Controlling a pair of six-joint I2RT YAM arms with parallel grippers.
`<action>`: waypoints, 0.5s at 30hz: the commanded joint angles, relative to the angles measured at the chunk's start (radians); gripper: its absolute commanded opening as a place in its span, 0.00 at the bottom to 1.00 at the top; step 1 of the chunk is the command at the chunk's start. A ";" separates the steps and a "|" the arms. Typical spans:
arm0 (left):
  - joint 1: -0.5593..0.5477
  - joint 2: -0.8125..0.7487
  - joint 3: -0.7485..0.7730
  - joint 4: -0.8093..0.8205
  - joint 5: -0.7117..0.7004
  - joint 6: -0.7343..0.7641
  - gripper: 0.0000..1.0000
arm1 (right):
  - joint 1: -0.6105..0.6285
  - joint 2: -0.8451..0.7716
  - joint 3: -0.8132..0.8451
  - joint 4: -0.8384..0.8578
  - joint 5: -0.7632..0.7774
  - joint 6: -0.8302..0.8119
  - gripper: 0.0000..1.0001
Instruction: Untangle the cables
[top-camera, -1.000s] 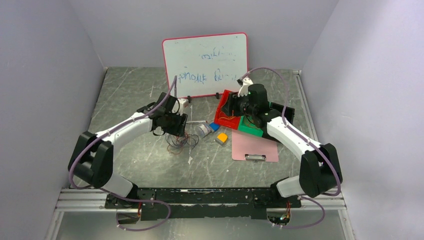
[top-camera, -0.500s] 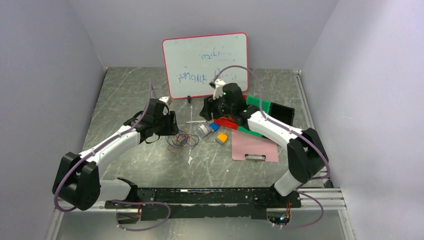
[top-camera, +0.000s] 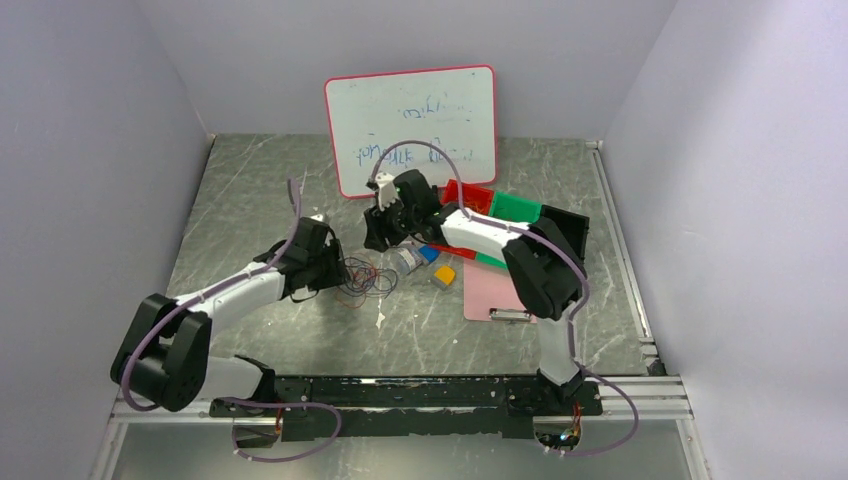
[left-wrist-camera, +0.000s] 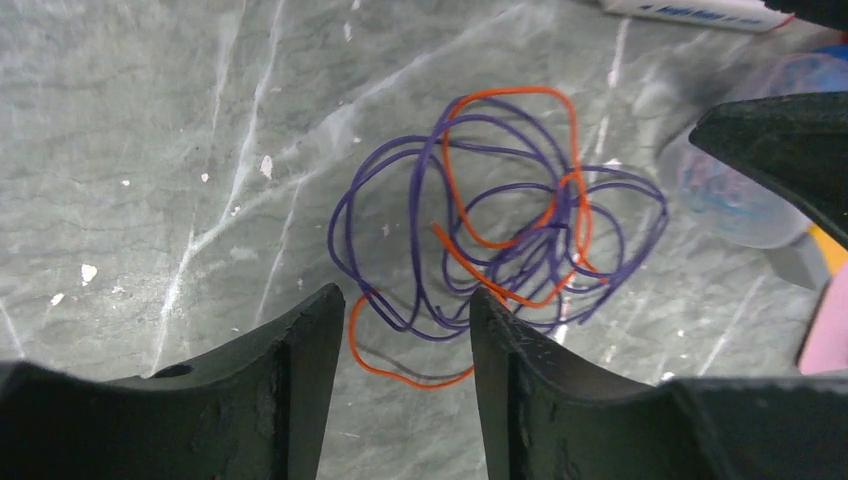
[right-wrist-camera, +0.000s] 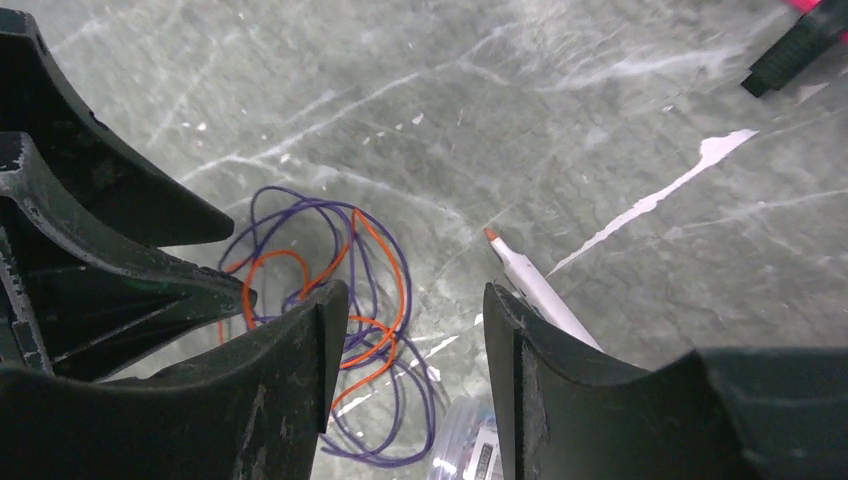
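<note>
The cables (top-camera: 365, 280) are a small tangle of purple and orange wire lying flat on the grey table. In the left wrist view the cables (left-wrist-camera: 500, 220) lie just beyond my left gripper (left-wrist-camera: 407, 293). It is open, with one orange loop on the table between its fingertips and nothing gripped. My left gripper (top-camera: 338, 268) sits at the tangle's left edge. My right gripper (top-camera: 381, 238) hovers just behind the tangle, open and empty. In the right wrist view the cables (right-wrist-camera: 352, 240) lie ahead and left of my right gripper (right-wrist-camera: 412, 290).
A clear plastic container (top-camera: 405, 262), a blue block (top-camera: 430, 253) and an orange block (top-camera: 444, 273) lie right of the tangle. A white marker (right-wrist-camera: 530, 280) lies near my right fingers. Farther off are a pink clipboard (top-camera: 505, 295), red and green bins (top-camera: 470, 195) and a whiteboard (top-camera: 410, 130).
The right arm has swung left from the red bin to just behind the tangle. The left gripper has shifted down and left to the tangle's left edge. The cables have not moved.
</note>
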 joint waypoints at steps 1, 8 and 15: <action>0.011 0.044 -0.034 0.099 -0.016 -0.022 0.53 | 0.019 0.080 0.067 -0.025 -0.060 -0.042 0.55; 0.016 0.077 -0.056 0.138 -0.015 -0.006 0.46 | 0.046 0.177 0.142 -0.036 -0.068 -0.038 0.55; 0.016 0.083 -0.066 0.149 -0.008 0.000 0.42 | 0.051 0.209 0.156 -0.045 -0.016 -0.058 0.54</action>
